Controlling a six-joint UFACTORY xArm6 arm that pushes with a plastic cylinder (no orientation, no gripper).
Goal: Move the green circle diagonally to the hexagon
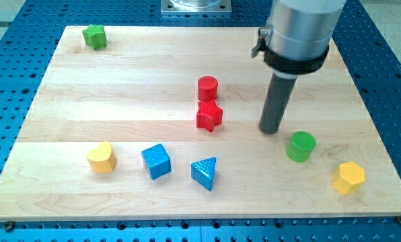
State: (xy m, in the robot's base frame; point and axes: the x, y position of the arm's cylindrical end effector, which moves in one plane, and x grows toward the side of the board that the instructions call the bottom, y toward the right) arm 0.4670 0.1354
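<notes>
My tip [270, 130], no claw to open or close, stands just up-left of the green circle [301, 146], still short of the hexagon [349, 177] farther down-right.

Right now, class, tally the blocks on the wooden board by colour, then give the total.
Green: 2, the green star and the green circle
Red: 2, the red cylinder and the red star
Yellow: 2, the yellow heart and the yellow hexagon
Blue: 2, the blue cube and the blue triangle
Total: 8

Bright, even light; soft shadows.
</notes>
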